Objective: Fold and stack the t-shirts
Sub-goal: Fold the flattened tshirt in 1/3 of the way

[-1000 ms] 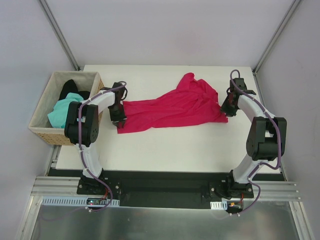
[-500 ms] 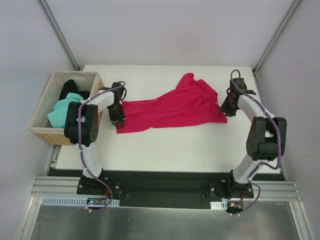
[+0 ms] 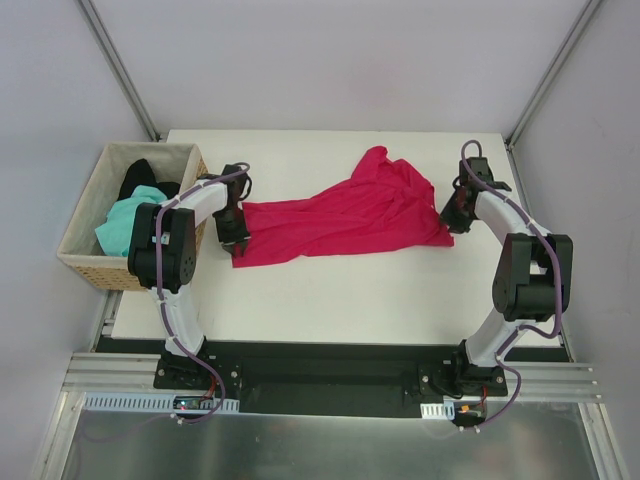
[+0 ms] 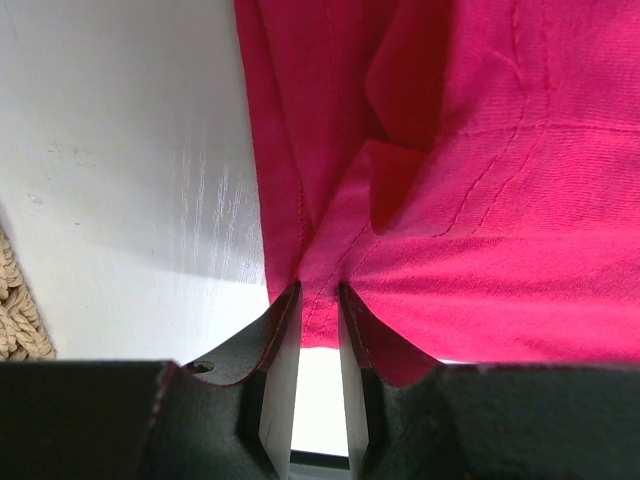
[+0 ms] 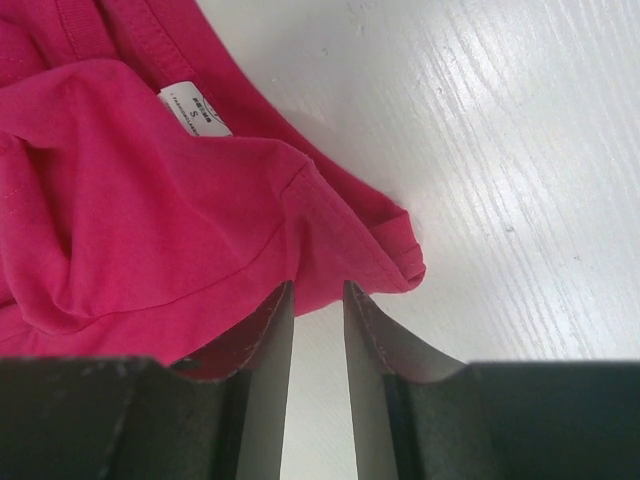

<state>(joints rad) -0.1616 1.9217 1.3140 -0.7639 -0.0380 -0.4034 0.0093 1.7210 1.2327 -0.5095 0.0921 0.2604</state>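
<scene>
The crimson t-shirt [image 3: 350, 215] lies stretched across the middle of the table, bunched toward its right end. My left gripper [image 3: 237, 232] sits at the shirt's left end, and in the left wrist view the jaws [image 4: 320, 290] are shut on the hem of the crimson cloth [image 4: 480, 150]. At the right end, my right gripper [image 3: 452, 215] hovers empty above a corner; in the right wrist view the jaws [image 5: 318, 287] are parted above the edge of the crimson cloth [image 5: 130, 220] near a white label [image 5: 195, 110]. A mint-green t-shirt [image 3: 122, 222] and a black t-shirt [image 3: 140, 175] lie in the basket.
The tan wicker basket [image 3: 88, 268] stands off the table's left edge, close beside my left arm; its weave shows at the left wrist view's edge [image 4: 15, 310]. White table [image 3: 330, 290] surface lies in front of the shirt. Frame posts rise at the back corners.
My right gripper has stayed put above the shirt corner. The left gripper and the shirt's left end have stayed put.
</scene>
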